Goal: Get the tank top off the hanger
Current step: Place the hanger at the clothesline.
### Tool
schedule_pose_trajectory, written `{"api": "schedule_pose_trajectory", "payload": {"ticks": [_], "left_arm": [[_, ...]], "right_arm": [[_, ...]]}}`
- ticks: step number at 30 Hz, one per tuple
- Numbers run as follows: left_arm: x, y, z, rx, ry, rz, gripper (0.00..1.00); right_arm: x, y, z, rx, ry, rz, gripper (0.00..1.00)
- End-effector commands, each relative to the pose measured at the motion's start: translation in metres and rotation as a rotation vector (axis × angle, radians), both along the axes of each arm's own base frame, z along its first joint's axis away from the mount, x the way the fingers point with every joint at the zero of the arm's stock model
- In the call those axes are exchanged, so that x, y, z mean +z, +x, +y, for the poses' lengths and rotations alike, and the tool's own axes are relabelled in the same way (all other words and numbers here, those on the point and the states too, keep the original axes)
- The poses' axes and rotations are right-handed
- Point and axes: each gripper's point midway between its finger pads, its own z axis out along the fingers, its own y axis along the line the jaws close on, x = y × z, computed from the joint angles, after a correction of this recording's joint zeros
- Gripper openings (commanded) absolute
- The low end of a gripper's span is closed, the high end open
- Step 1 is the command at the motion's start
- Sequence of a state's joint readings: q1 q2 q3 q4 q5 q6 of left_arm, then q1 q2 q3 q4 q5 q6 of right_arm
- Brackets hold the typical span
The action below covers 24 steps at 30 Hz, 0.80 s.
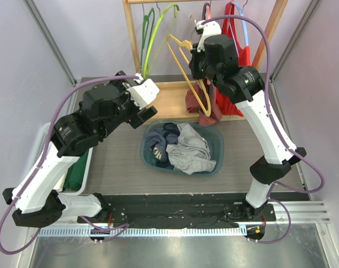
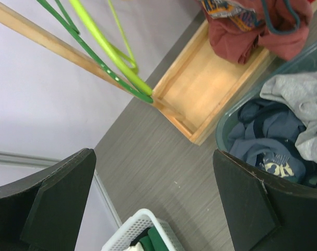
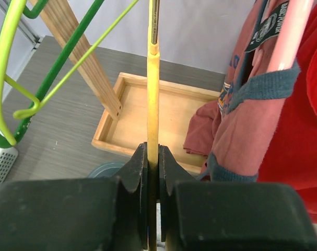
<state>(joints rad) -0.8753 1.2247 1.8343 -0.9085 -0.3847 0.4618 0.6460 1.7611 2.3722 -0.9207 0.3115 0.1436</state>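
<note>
Yellow hanger (image 1: 187, 66) pinched, maroon tank top (image 1: 207, 109) bunched at its lower end.
Top view: left fingers (image 1: 149, 113) spread wide, beside the clothes bin (image 1: 220, 151). Left wrist: tank top far ahead of the right-hand finger, over the wooden tray (image 2: 210, 89). Right wrist: right fingers (image 3: 138, 172) pressed onto the hanger's shaft; tank top hangs just right of them.

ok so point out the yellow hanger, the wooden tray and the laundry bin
yellow hanger (image 3: 153, 99), right wrist view, on its straight yellow stem below the metal hook
wooden tray (image 2: 210, 89), left wrist view, on its bare floor
laundry bin (image 1: 142, 152), top external view, on its left rim
</note>
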Motion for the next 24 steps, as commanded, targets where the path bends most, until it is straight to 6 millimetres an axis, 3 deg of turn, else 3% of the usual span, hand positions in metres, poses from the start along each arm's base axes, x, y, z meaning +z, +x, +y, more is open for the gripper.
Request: {"api": "schedule_pose_trajectory", "payload": {"ticks": [1, 8, 15, 24], "left_arm": [[0.001, 0.003, 0.005, 0.021, 0.005, -0.027, 1.0], [-0.003, 0.003, 0.004, 0.037, -0.018, -0.001, 1.0], [-0.019, -0.004, 0.011, 0.028, 0.003, 0.008, 1.0], [-0.037, -0.006, 0.018, 0.04, 0.034, 0.025, 1.0]], "right_arm": [[0.053, 0.0, -0.022, -0.106, 0.041, -0.165, 0.01], [0.036, 0.042, -0.015, -0.272, -0.071, -0.213, 0.01], [0.051, 0.069, -0.002, -0.301, -0.062, -0.319, 0.01], [0.056, 0.092, 0.014, -0.253, -0.022, -0.399, 0.01]]}}
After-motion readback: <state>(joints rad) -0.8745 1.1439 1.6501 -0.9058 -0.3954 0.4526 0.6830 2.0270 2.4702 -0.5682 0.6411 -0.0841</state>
